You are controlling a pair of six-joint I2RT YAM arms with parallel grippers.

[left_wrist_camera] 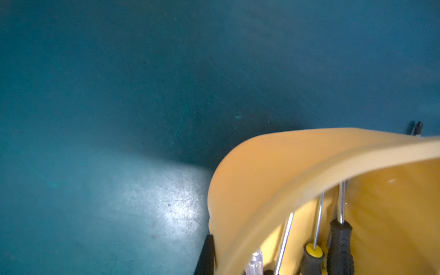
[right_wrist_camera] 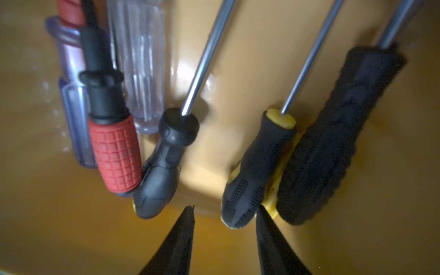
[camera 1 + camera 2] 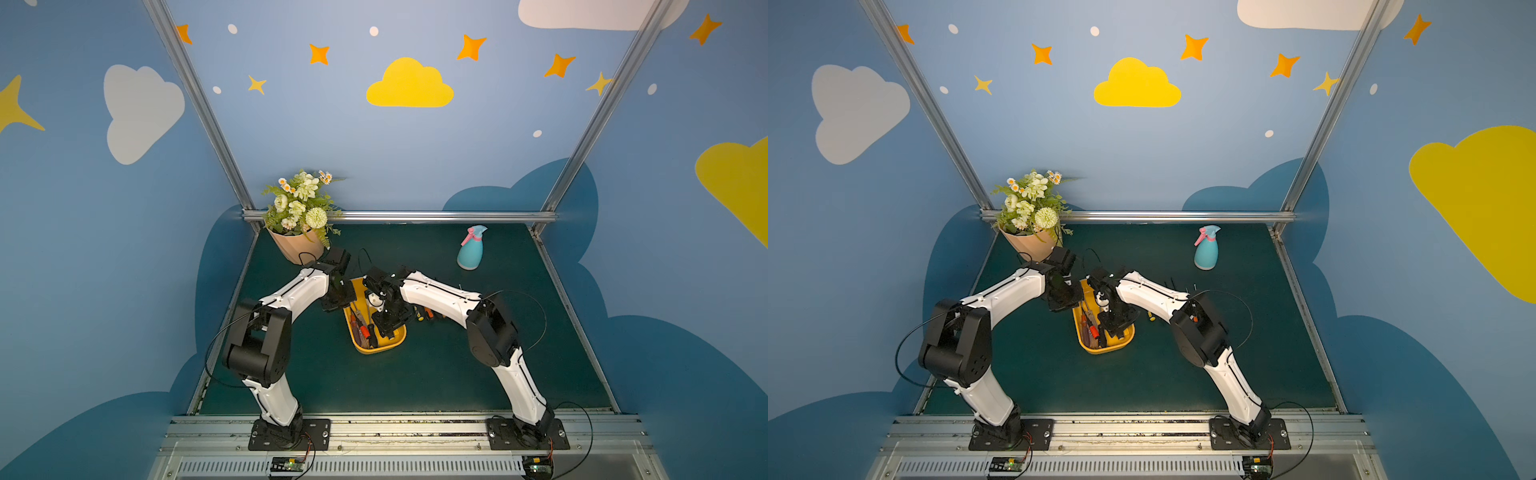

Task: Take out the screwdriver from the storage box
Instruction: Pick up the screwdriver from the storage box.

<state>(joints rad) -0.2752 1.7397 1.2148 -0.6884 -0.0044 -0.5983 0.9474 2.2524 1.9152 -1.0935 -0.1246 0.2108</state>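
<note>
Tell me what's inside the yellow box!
Screwdrivers lie in the yellow box: a red handle, clear handle, slim black handle, black-and-yellow handle, fat black handle. The open right gripper reaches in. Handles cover whatever's beneath; in a top view the right arm covers part.

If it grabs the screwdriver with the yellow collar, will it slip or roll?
Probably grips well: the yellow-collared screwdriver has a rubbery-looking, textured handle. Being rounded, it may roll if released. Its steel shaft likely stays stiff.

One storage box (image 3: 382,349), at least six screwdrivers (image 2: 114,157) inside it, one flowerpot (image 3: 295,249) at its ten o'clock, one spray bottle (image 3: 470,253) at two o'clock and two robot arms (image 3: 291,295) are counted, while the half-hidden tools (image 3: 426,313) at three o'clock cannot be numbered.
</note>
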